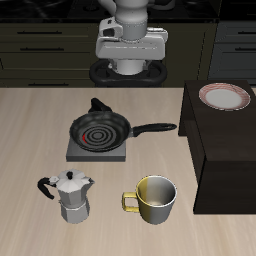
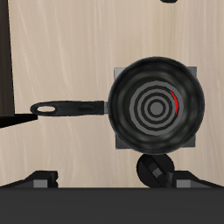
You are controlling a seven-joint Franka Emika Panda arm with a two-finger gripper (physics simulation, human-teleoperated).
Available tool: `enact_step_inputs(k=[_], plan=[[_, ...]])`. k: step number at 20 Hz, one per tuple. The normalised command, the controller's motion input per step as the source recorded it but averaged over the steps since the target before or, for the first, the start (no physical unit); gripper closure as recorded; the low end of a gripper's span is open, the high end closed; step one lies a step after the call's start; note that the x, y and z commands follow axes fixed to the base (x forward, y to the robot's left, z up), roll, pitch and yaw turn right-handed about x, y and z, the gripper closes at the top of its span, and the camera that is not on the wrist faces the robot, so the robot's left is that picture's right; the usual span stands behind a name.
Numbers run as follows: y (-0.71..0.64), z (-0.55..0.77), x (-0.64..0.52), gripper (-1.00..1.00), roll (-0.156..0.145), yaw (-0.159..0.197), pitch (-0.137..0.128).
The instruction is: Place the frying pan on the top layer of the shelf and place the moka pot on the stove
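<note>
The black frying pan (image 1: 97,129) rests on the grey stove (image 1: 76,153), covering most of it, with its long handle (image 1: 152,128) pointing at the shelf (image 1: 226,150). In the wrist view the pan (image 2: 157,107) hides the stove (image 2: 197,75) except for its corners. The silver moka pot (image 1: 72,196) stands upright nearer the table's front edge, apart from the stove. My gripper (image 1: 130,58) hangs high above the back of the table, behind the pan, holding nothing. Both fingertips show, far apart, so the jaws stand wide.
A yellowish metal mug (image 1: 155,198) stands beside the moka pot. A pink-rimmed white plate (image 1: 224,96) lies on the shelf's flat top toward the back. The robot's base (image 1: 128,72) sits just behind the stove.
</note>
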Motion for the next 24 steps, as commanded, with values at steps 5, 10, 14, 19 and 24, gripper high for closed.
enact_step_inputs(k=[5,10,14,19,24], plan=[[0.06,-0.06,0.09,-1.00,0.002,-0.099,0.011],[0.07,-0.06,0.08,-1.00,0.020,-0.103,0.033],[-0.04,0.05,0.03,-1.00,0.027,-0.290,0.021],[-0.04,-0.01,-0.07,-1.00,0.027,-0.376,-0.027],[0.01,-0.02,-0.08,-1.00,0.003,-0.226,-0.042]])
